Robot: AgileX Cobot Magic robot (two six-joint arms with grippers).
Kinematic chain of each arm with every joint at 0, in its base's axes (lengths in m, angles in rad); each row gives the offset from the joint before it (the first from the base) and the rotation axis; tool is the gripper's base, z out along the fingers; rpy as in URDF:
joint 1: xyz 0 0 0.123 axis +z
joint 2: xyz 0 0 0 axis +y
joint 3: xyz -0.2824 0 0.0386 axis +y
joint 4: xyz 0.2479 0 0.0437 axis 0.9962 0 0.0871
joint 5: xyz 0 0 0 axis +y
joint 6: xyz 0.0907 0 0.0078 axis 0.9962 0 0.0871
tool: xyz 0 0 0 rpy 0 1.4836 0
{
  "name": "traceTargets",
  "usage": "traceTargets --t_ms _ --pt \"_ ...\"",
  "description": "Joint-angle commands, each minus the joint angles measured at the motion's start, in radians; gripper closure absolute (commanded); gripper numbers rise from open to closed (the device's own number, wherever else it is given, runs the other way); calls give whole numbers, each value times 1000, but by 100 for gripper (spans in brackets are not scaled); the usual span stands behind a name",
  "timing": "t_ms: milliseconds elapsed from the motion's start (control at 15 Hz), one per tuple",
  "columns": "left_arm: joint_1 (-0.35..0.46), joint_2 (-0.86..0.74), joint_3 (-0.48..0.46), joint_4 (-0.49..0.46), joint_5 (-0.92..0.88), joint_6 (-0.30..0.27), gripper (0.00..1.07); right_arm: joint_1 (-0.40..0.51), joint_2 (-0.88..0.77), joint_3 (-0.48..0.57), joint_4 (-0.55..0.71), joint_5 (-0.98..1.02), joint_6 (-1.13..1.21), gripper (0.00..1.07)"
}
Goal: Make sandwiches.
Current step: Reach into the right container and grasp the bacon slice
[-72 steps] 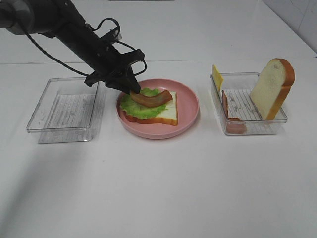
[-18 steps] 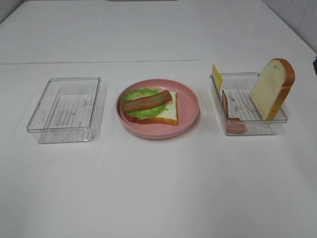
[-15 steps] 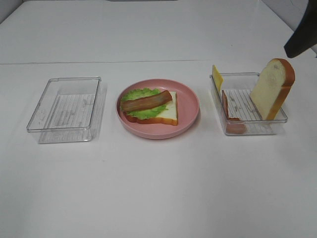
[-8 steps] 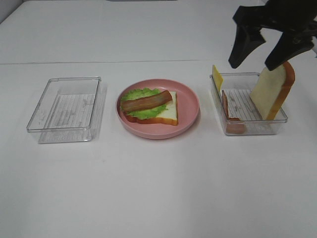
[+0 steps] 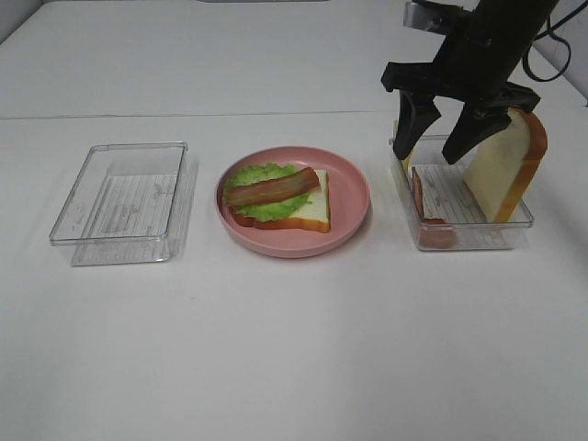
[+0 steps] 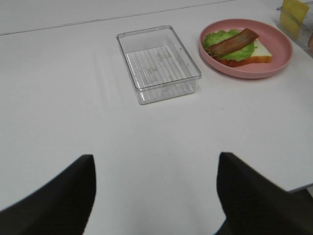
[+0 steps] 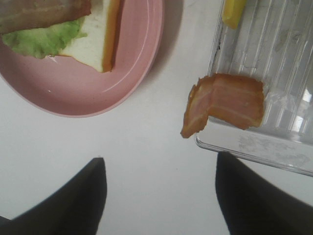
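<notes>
Sandwich stack [image 5: 276, 197] (white bread, green lettuce, brown bacon) sits on round pink plate [image 5: 354, 197]. Right gripper [image 5: 430, 162], jaws wide and empty, hangs just right of plate above reddish ham slice [image 7: 227, 103], which lies lengthwise along clear plastic tray [image 7: 264, 147] wall. Left gripper [image 6: 156, 196] is wide too, farther off.

White table [image 5: 294, 367] carries a clear tray [image 5: 129, 204], pink plate [image 5: 350, 197], second clear tray [image 5: 473, 236]
</notes>
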Motion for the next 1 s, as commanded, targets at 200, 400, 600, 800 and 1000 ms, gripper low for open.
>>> traceTargets --t_ms 200,400,600,800,1000 --pt "0 -20 6 6 -11 4 39 4 79 -6 3 -41 6 47" --pt "0 -20 6 6 -11 4 39 4 107 -6 0 -61 6 50" --pt "0 -20 6 6 -11 4 39 4 125 -6 -5 -79 6 54" --pt "0 -20 6 6 -11 4 39 4 124 -6 -7 -106 6 60" --pt "0 -20 6 6 -11 4 39 4 124 -6 -7 -104 6 66"
